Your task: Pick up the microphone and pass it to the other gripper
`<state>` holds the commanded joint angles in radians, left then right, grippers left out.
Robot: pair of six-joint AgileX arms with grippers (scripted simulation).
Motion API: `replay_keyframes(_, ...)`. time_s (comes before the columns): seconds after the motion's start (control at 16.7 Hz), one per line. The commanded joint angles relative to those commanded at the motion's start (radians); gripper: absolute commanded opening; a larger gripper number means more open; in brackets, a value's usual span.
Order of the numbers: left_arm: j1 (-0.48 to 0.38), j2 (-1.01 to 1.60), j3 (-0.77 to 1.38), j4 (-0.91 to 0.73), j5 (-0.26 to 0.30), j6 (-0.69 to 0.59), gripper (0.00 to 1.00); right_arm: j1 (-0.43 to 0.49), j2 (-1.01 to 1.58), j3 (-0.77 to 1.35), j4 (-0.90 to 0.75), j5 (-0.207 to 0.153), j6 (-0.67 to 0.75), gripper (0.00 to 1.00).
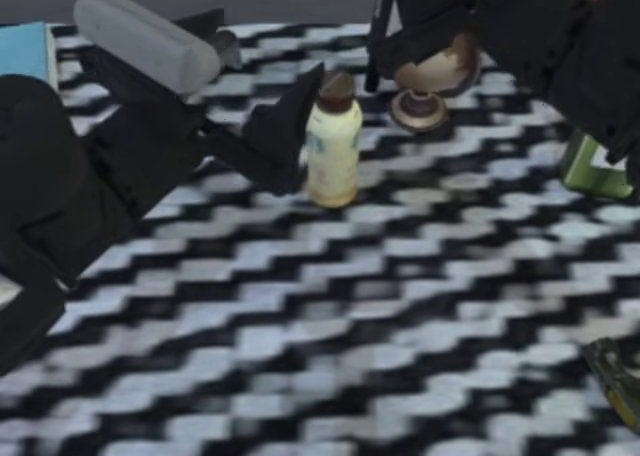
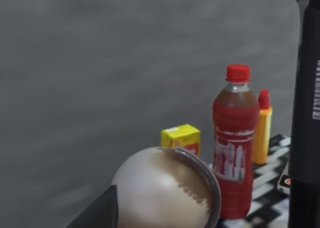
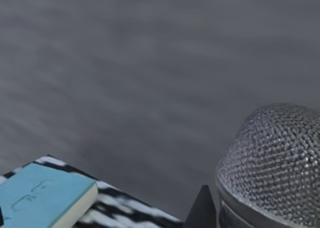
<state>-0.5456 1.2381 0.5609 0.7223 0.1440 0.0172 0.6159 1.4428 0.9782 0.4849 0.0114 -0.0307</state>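
Note:
The microphone's silver-grey mesh head [image 3: 272,163] fills the corner of the right wrist view, close beside one black fingertip [image 3: 202,210]. From above, its slim black handle [image 1: 375,36] hangs near the table's far edge, held by my right gripper [image 1: 392,48], which is shut on it; the head is hidden under the right arm. My left gripper [image 1: 300,126] points right towards the handle with its fingers spread, just left of the cream bottle [image 1: 333,141]. In the left wrist view the black handle [image 2: 304,118] stands upright, apart from the one visible fingertip [image 2: 97,210].
A brown-and-cream bowl-shaped piece [image 1: 435,76] [image 2: 165,188] sits just right of the handle. A red bottle [image 2: 235,148], yellow bottle [image 2: 262,128] and yellow box [image 2: 181,138] stand far right. A blue book [image 1: 25,51] [image 3: 42,198] lies far left, a green box [image 1: 590,166] at right.

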Motion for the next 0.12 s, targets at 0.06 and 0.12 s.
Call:
replay_keyframes(0.06,0.002,-0.010,-0.009,-0.001,0.002,0.000,1.00,-0.005,-0.005,-0.005,0.000,-0.005,0.000,0.00)
replay_keyframes(0.12,0.002,-0.011,-0.010,-0.001,0.002,0.000,1.00,-0.006,-0.006,-0.005,0.000,-0.005,-0.001,0.00)
